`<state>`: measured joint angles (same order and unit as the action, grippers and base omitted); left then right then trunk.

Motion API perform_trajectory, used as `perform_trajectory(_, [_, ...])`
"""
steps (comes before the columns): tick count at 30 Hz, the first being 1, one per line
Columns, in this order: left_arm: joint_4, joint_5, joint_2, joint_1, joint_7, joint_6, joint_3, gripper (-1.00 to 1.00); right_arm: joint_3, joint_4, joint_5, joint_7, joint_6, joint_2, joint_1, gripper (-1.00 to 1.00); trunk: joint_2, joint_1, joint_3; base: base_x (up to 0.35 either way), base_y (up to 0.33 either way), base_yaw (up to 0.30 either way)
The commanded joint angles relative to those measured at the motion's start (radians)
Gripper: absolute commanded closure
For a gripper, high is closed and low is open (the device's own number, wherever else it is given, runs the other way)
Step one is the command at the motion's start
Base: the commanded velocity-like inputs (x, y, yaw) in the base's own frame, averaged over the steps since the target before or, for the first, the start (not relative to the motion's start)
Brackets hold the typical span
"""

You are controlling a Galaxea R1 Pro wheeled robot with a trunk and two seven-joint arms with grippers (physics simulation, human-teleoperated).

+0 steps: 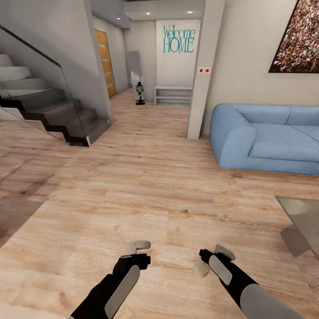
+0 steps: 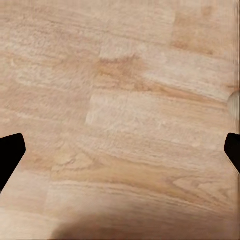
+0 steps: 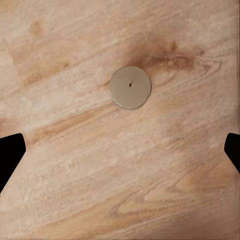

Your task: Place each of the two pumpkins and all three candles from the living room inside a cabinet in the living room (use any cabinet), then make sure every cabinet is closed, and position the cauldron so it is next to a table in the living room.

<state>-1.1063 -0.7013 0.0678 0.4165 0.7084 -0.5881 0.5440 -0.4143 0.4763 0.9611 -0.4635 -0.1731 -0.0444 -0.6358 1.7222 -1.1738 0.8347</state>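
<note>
A short tan cylindrical candle stands on the light wood plank floor, low in the head view, directly under the right gripper, whose jaws are spread wide. The left gripper hangs apart too, empty. Descending off-centre could tip the candle and send it rolling.

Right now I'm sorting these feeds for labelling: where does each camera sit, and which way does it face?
Head view: on the robot's head, facing forward and down across the plank floor toward the blue sofa and stairs; both forearms show, with the left tool and right tool.
Left wrist view: on the left arm, facing down at floor; dark fingertips at the edges.
Right wrist view: on the right arm, facing down at the candle.
Shared: head and right wrist views both show that candle.
</note>
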Motion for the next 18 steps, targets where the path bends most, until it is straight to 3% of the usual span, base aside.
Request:
perform_trajectory(1, [-0.001,-0.009,0.000,0.001,0.010,-0.001,0.002,-1.00,-0.008,0.002,0.004,-0.007,-0.005,-0.001,-0.001,-1.00,0.000,0.000,0.002,0.297,0.000,-0.253])
perform_trajectory(18, [-0.002,-0.008,0.000,0.001,0.010,-0.001,0.002,-1.00,-0.009,0.003,0.002,-0.007,-0.005,0.000,-0.001,-1.00,0.000,0.000,0.015,0.320,0.000,-0.227])
